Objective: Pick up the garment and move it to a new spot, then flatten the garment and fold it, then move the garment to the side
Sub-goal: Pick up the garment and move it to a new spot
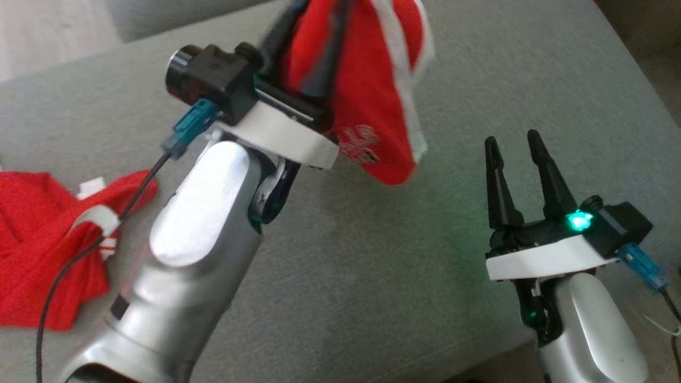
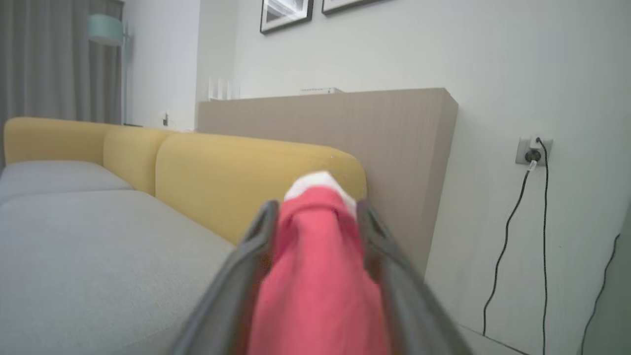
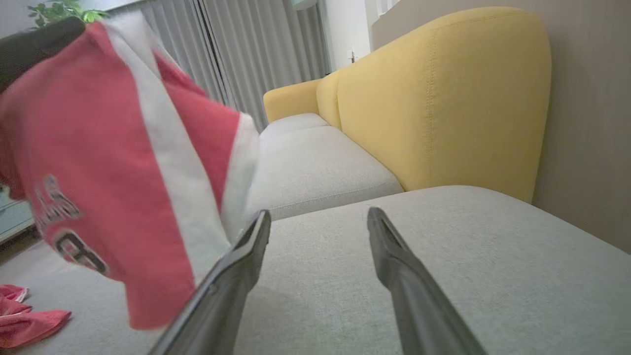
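Note:
A red garment (image 1: 372,90) with white stripes and dark lettering hangs in the air above the grey seat cushion (image 1: 372,276). My left gripper (image 1: 319,21) is raised at the top centre, and its fingers are partly open around a bunched part of the garment (image 2: 315,276), which fills the gap between them. In the right wrist view the garment (image 3: 98,162) dangles at the left, clear of the cushion. Lower and to the right, my right gripper (image 1: 512,139) stands open with nothing between its fingers (image 3: 246,256), just above the cushion.
Another crumpled red cloth (image 1: 42,250) lies on the cushion at the far left. The sofa's yellow backrest (image 3: 443,98) rises behind the seat. A wooden panel (image 2: 345,118) and a wall socket with cables (image 2: 530,153) stand beyond it.

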`<state>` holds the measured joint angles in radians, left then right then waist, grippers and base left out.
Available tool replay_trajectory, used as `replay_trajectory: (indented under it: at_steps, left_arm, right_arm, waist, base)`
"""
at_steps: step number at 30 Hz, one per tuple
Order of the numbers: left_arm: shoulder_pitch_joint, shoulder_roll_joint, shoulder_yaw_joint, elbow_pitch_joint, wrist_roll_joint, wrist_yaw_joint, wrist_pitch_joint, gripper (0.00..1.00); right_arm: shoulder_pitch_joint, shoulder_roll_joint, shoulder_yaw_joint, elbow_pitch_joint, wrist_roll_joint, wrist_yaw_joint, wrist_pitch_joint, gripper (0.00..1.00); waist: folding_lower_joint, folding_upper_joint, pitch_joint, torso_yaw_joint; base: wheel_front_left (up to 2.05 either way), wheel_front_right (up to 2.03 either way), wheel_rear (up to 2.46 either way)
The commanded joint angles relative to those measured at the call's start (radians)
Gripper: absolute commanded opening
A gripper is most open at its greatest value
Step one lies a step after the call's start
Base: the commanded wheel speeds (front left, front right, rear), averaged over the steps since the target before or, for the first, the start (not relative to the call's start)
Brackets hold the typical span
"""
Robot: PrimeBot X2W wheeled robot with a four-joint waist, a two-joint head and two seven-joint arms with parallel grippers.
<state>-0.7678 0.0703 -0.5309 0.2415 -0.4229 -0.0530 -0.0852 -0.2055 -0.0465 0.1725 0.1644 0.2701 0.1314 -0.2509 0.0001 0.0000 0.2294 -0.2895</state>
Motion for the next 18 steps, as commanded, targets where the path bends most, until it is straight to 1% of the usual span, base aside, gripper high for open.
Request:
replay_trajectory:
  at_steps: [1,4,6,7,8,13,18]
  left_arm:
    - [-0.057,0.007,0.017,0.010,-0.002,0.001,-0.015,1.00]
    - [-0.065,0.009,0.023,0.066,0.006,0.008,-0.050,1.00]
    - [-0.052,0.034,0.040,0.107,0.010,0.014,-0.090,1.00]
    - [-0.052,0.034,0.040,0.107,0.010,0.014,-0.090,1.00]
    - [-0.043,0.047,0.047,0.115,0.013,0.017,-0.104,1.00]
    - [0.043,0.114,0.099,0.116,0.010,0.035,-0.155,1.00]
    - [0.197,0.174,0.132,0.071,0.027,0.056,-0.173,1.00]
  right_arm:
    - [-0.035,-0.004,0.013,-0.038,0.006,-0.001,-0.011,1.00]
    - [-0.034,-0.004,0.001,-0.043,0.004,-0.001,-0.011,1.00]
    - [-0.028,-0.004,-0.013,-0.046,-0.005,-0.001,-0.011,1.00]
    - [-0.028,-0.004,-0.013,-0.046,-0.005,-0.001,-0.011,1.00]
    - [-0.026,-0.004,-0.015,-0.045,-0.010,-0.001,-0.011,1.00]
    - [-0.009,-0.004,-0.030,-0.040,-0.043,-0.001,-0.011,1.00]
    - [0.024,-0.004,-0.051,-0.025,-0.077,-0.001,-0.011,1.00]
  waist:
    - [-0.0001,0.0000,0.037,-0.034]
    - [-0.0001,0.0000,0.042,-0.026]
    - [-0.0001,0.0000,0.038,0.004]
    - [-0.0001,0.0000,0.038,0.004]
    - [-0.0001,0.0000,0.034,0.017]
    - [-0.0001,0.0000,0.000,0.101]
    - [-0.0001,0.0000,-0.053,0.203]
  base:
    - [0.00,0.00,0.00]
    - [0.00,0.00,0.00]
    - [0.00,0.00,0.00]
    - [0.00,0.00,0.00]
    - [0.00,0.00,0.00]
    - [0.00,0.00,0.00]
    - [0.00,0.00,0.00]
